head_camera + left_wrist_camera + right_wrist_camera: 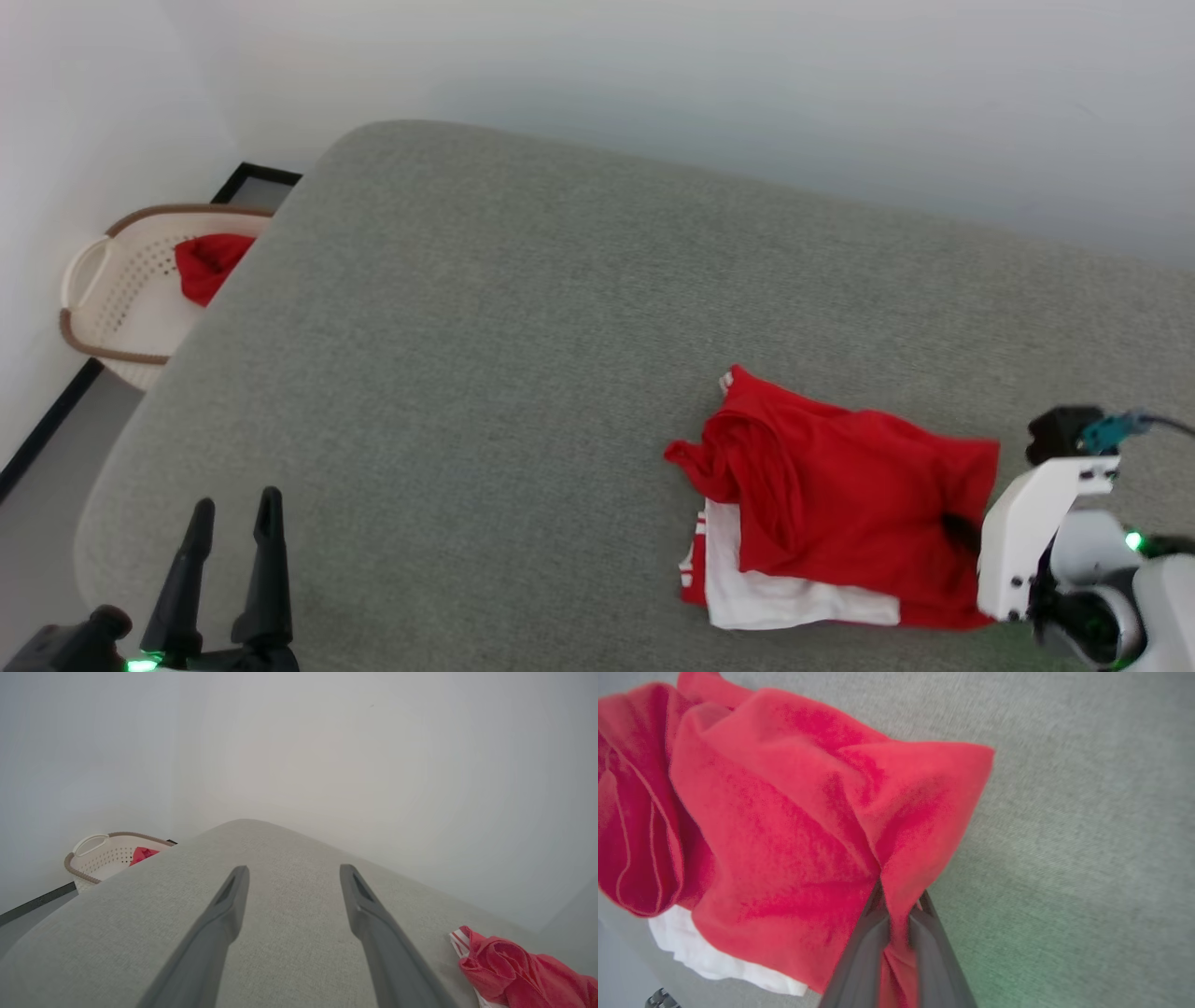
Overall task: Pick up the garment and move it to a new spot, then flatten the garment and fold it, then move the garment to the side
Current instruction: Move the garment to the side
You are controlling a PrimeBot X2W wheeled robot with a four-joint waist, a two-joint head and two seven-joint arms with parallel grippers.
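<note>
The garment (840, 495), red with a white sleeve showing underneath, lies crumpled on the grey padded surface (523, 327) at the lower right of the head view. My right gripper (899, 900) is shut on a pinched fold of its red cloth, and the fabric bunches between the two dark fingers. In the head view only that arm's white wrist shows at the garment's right edge. My left gripper (233, 518) stands open at the lower left, far from the garment (518, 970), with nothing between its fingers (231, 896).
A white laundry basket (112, 280) with a red cloth (210, 261) inside sits on the floor off the surface's far left corner. A pale wall runs behind the surface. Bare grey padding spreads left of and beyond the garment.
</note>
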